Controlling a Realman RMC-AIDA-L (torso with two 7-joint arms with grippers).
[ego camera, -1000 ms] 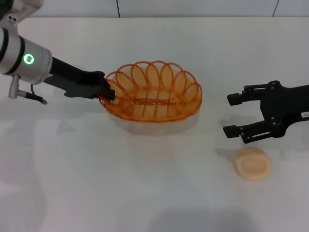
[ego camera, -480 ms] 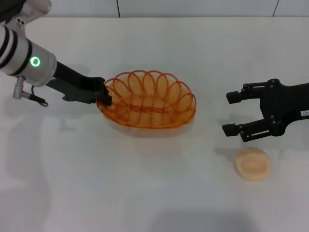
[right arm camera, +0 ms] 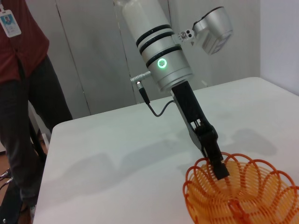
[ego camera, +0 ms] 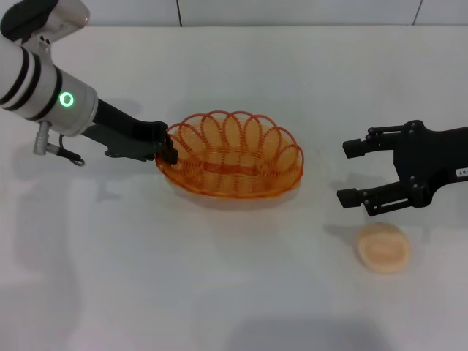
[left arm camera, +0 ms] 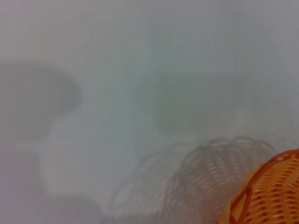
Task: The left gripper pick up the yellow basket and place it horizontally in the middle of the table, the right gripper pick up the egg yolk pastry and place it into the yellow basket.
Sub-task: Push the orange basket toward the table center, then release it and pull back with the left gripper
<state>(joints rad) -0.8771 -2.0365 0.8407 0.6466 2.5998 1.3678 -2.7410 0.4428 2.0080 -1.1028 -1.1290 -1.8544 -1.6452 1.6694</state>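
Our left gripper point(ego camera: 167, 148) is clamped on the left end of the yellow basket's point(ego camera: 232, 155) rim. Over the last second the basket first drifted left, then came back right and slightly lower in the head view, long axis running side to side; we read that as final positioning toward mid-table. Whether it sits on the table point(ego camera: 146, 278) or just above it, we cannot tell.

Our right gripper point(ego camera: 358, 174) has not moved: jaws spread, empty, parked just behind the egg yolk pastry point(ego camera: 382, 248), not touching it. So the pastry step hasn't started.

Right wrist view gives us the pinch side-on: finger point(right arm camera: 219, 168) hooked over the rim, which the head view only shows from above. It also catches a person point(right arm camera: 23, 88) standing beyond the table's far end, absent from the head view. Left wrist view shows only a basket edge and its shadow, no fingers.
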